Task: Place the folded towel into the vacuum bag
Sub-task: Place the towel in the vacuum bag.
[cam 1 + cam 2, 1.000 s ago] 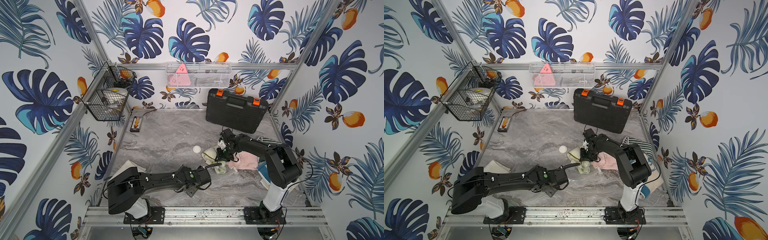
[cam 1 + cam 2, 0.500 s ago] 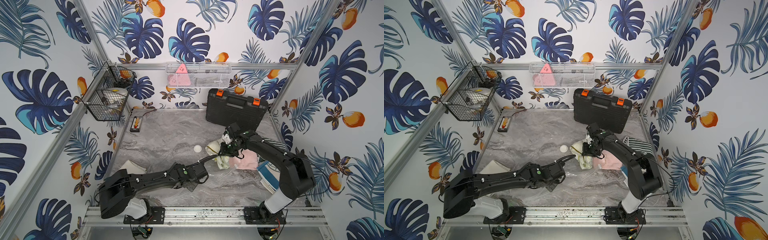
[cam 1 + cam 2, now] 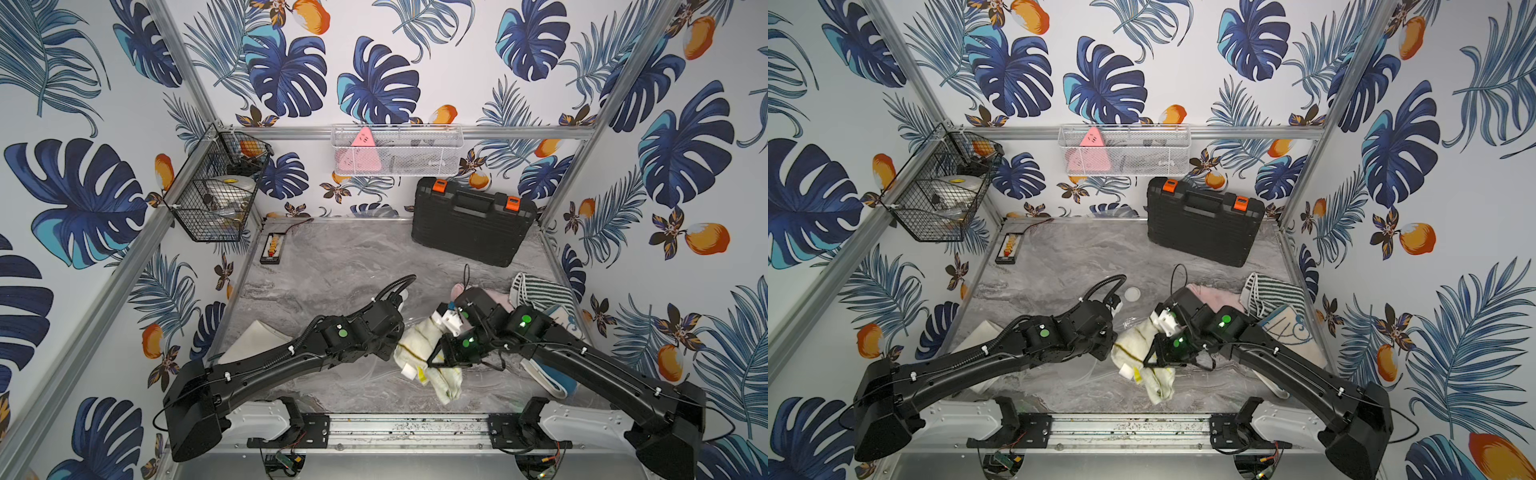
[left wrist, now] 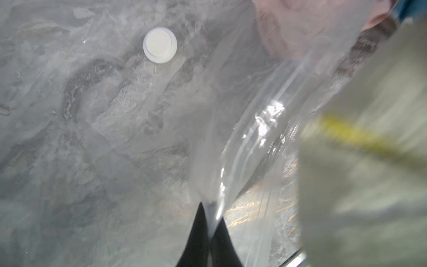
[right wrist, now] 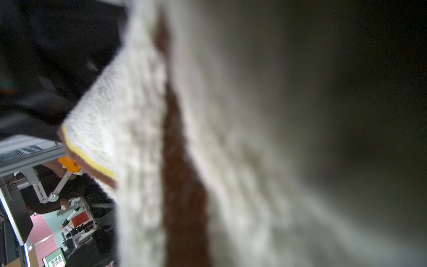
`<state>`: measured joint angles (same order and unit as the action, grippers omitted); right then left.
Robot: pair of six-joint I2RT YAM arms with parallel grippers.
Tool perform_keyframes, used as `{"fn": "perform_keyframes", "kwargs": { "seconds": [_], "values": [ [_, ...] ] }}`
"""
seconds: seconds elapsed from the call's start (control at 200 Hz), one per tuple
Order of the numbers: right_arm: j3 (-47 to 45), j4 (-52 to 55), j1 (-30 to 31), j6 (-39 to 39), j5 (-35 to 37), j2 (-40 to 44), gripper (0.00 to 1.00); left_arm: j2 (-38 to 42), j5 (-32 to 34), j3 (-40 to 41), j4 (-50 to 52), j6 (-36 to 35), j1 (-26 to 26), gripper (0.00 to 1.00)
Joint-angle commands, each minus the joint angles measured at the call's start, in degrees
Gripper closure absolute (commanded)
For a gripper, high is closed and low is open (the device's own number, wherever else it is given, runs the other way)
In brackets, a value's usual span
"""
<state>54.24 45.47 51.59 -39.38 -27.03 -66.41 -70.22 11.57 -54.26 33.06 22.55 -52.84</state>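
Note:
The folded towel (image 3: 419, 345), cream with a brown and a yellow stripe, hangs above the front middle of the table in both top views (image 3: 1138, 340). My right gripper (image 3: 438, 360) is shut on its right side. In the right wrist view the towel (image 5: 138, 115) fills the picture and hides the jaws. The vacuum bag (image 4: 231, 115) is clear plastic spread on the table, and its white valve cap (image 4: 160, 45) lies further back. My left gripper (image 4: 210, 213) is shut, pinching the bag's edge and lifting it. The towel (image 4: 369, 161) hangs right beside that raised edge.
A black tool case (image 3: 471, 226) stands at the back right. Pink (image 3: 496, 297), striped (image 3: 540, 291) and blue-patterned (image 3: 561, 324) towels lie by the right wall. A beige cloth (image 3: 253, 340) lies at front left. A wire basket (image 3: 220, 199) hangs on the left wall.
My left gripper has shut on the bag's edge. My right arm has lifted the towel and carried it forward. Only my right gripper now stands nearer the front rail.

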Motion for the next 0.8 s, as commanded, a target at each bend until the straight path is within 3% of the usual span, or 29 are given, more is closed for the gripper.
{"fn": "perform_keyframes", "kwargs": {
  "seconds": [0.0, 0.095, 0.29, 0.49, 0.625, 0.736, 0.796],
  "values": [
    [-2.34, -15.24, 3.61, -8.0, 4.01, -5.64, 0.97, 2.02, -1.46, -0.12, -3.34, 0.18, -0.08, 1.0],
    [-3.08, -20.06, 3.18, -7.92, 7.56, -13.69, 0.98, 4.34, -2.64, 1.83, -6.02, -1.32, -0.95, 1.0],
    [-9.63, -27.46, 2.79, -10.43, 6.03, -22.67, 0.99, 9.14, -6.73, 5.83, -12.98, -2.59, -1.65, 1.0],
    [-7.35, -28.74, 2.81, -7.31, 7.27, -22.7, 0.96, 8.24, -8.63, 8.58, -16.77, -4.64, -1.92, 1.0],
    [-3.03, -31.96, 2.77, -4.44, 3.62, -24.73, 0.92, 8.12, -9.15, 10.39, -18.43, -5.82, -1.92, 1.0],
    [0.13, -35.37, 2.81, -3.51, 1.22, -29.3, 0.85, 8.0, -9.98, 11.39, -19.73, -6.12, -1.94, 1.0],
    [1.58, -34.86, 2.12, -2.95, 2.32, -32.25, 0.69, 7.63, -9.63, 12.07, -20.15, -6.02, -1.92, 1.0]
  ]
}}
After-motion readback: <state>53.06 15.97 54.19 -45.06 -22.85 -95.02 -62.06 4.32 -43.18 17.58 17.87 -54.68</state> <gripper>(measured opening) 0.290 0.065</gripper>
